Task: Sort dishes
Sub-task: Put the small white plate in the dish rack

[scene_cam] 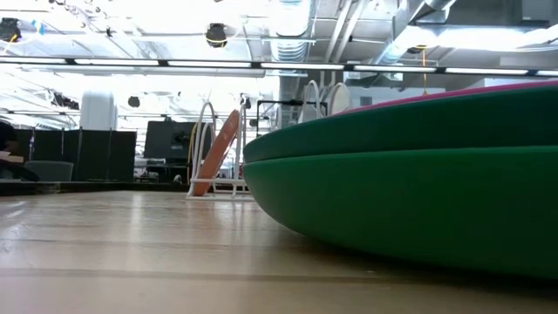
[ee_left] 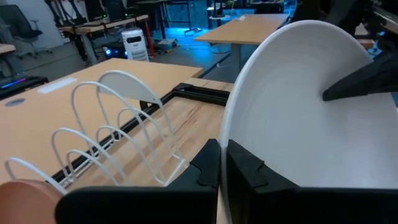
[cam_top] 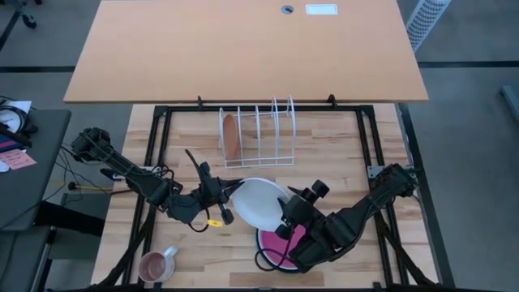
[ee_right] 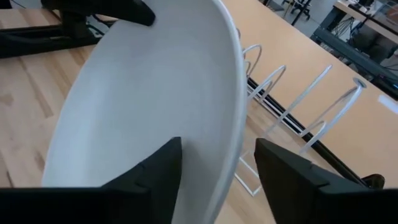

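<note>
- my left gripper (ee_left: 219, 177) is clamped on the rim of the round flat white plate (cam_top: 258, 203), its 2 dark fingers (ee_left: 249, 171) pinched tight with the plate edge between them.
- my right gripper (ee_right: 217, 171) sits at the opposite edge of that same white plate; its 2 fingers (ee_right: 283, 168) stand spread wide, one on each side of the rim, and i see a gap between the rim and the outer finger, so i read the jaws as loose around the plate, not gripping it.
- the white plate is tilted up on edge in the air between the 2 grippers, over the middle of the light wooden table (cam_top: 340, 146), just in front of the white wire dish rack (cam_top: 258, 134).
- a round flat orange-brown plate (cam_top: 231, 135) stands upright in the rack's leftmost slot; the other slots look bare.
- under my right arm, near the front edge of the table, a round flat magenta pink plate (cam_top: 288, 241) lies on top of a round flat dark green plate (scene_cam: 418, 187).
- a small pink mug with a handle (cam_top: 156, 264) stands at the front left corner of the table, well apart from the plates.
</note>
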You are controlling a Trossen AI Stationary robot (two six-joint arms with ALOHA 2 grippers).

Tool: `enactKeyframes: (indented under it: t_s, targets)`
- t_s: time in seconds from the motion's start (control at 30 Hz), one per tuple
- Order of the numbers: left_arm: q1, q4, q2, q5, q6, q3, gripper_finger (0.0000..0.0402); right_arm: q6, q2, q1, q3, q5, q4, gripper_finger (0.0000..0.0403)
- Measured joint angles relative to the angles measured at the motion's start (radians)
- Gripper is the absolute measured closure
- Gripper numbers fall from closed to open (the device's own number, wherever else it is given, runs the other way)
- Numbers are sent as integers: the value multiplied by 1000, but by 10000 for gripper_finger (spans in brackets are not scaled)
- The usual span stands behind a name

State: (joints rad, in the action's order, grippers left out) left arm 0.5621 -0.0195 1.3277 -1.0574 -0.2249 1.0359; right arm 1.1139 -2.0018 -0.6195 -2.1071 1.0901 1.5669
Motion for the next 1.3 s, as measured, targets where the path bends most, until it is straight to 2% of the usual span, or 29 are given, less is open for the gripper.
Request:
enactKeyframes:
  t_s: [0.1, 0.17, 0.43, 0.57, 0.97, 1.17, 1.3]
  targets:
    - [0, 1, 0, -1, 0, 0, 401, -1, 0, 2, 0, 0, 1, 195]
    - [0, 1, 0, -2, 1, 0, 401, -7, 0, 2, 0, 0, 1, 213]
    - [1, 16, 0, -37, 2, 1, 401, -26, 0, 1, 0, -1, 4, 337]
    - [2, 23, 1, -33, -1, 0, 390, -26, 4, 1, -1, -4, 7, 379]
    - [21, 61, -23, 63, -48, 0, 320, -102, -1, -3, 1, -24, 1, 382]
    - [51, 50, -116, 34, -38, 2, 274, -138, 36, -35, 1, -43, 4, 382]
    - [57, 34, -184, 17, -46, 3, 259, -163, 59, -70, 1, -20, 5, 382]
